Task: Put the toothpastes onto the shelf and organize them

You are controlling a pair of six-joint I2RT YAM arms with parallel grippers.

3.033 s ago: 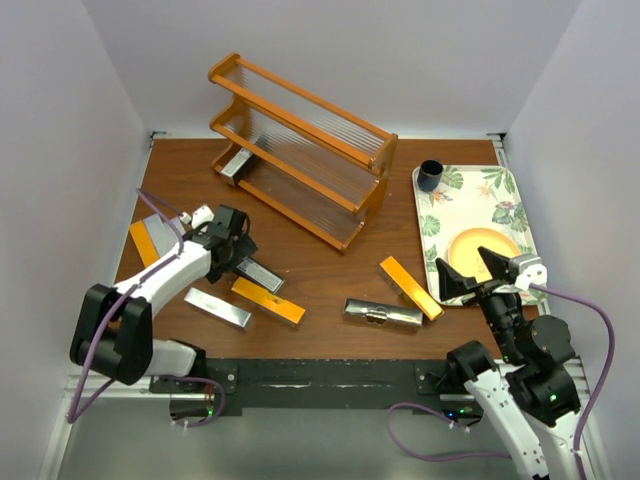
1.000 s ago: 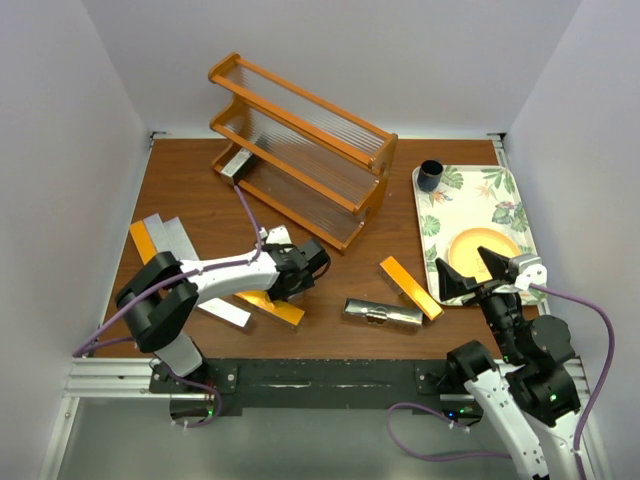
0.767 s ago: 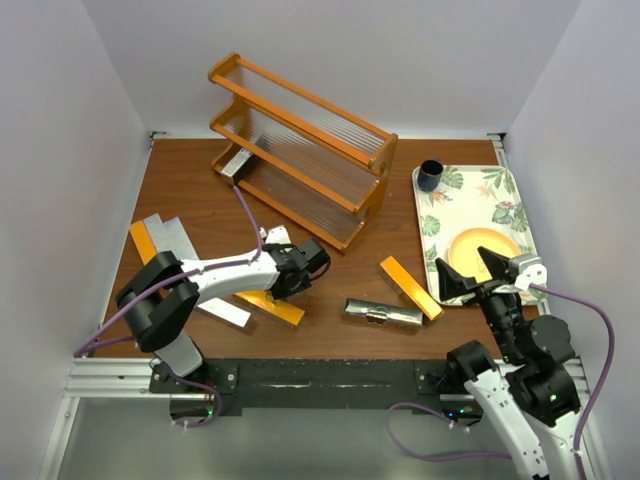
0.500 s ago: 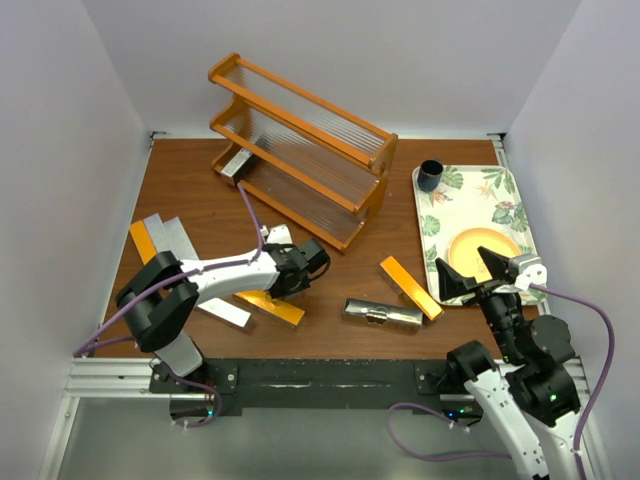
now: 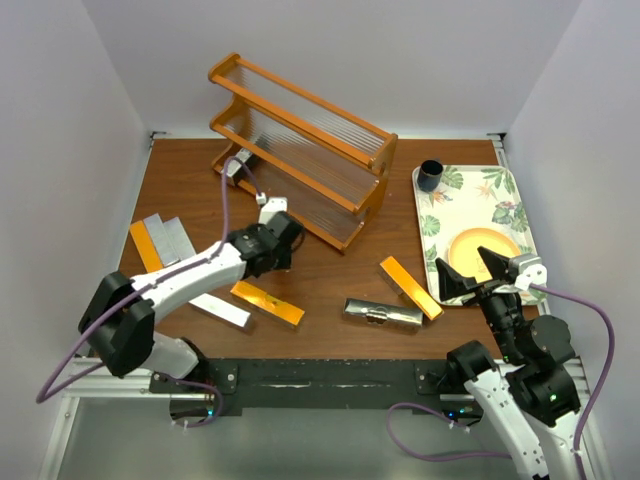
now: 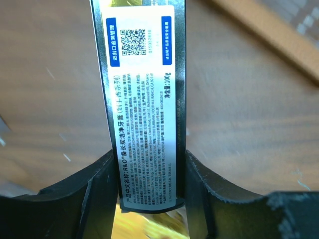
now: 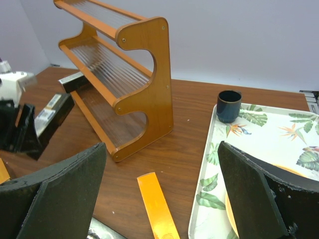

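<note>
- Well, my L pincer [image 6: 148, 167] was clamped on a silver toothpaste carton [image 6: 141, 84], shelf [image 5: 380, 170] at 1 o'clock.
- My R pincer [image 7: 162, 152] gaped wide, w/ nothing in it.

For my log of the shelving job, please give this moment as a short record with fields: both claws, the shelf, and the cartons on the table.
left claw: shut on a long silver toothpaste carton with white label
right claw: open, empty, by the near corner of the leaf-patterned tray
shelf: orange-brown wooden three-tier rack; one silver carton on its lowest tier, at the left end
table: orange and silver cartons lie loose, for example a flat orange carton near the left arm
</note>
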